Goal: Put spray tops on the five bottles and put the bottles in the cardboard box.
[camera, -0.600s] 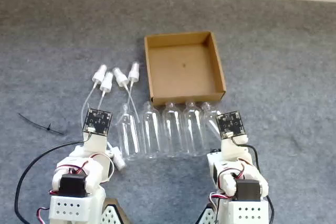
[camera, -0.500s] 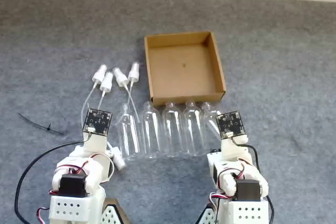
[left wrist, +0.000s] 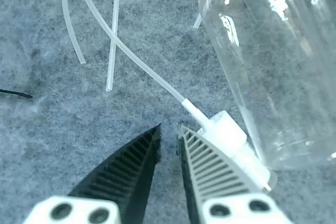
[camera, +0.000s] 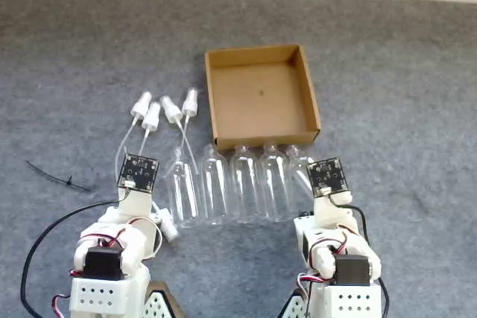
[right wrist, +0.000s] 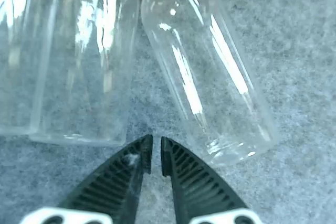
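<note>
I'm reading left gripper point(left wrist: 169, 129) & right gripper point(right wrist: 156, 139) as pinched nearly closed, empty. Five clear bottles point(camera: 244, 180) lying in row just near of cardboard box point(camera: 264, 140); spray top point(left wrist: 226, 132) just beside leftmost. Top prob light, tube point(left wrist: 137, 62) floppy, so I'd be taking it by white head.

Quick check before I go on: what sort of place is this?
Most likely a lab or hobby test bench: a table covered in grey felt, five clear bottles laid in a neat row by an open cardboard box, loose spray tops beside them.
</note>
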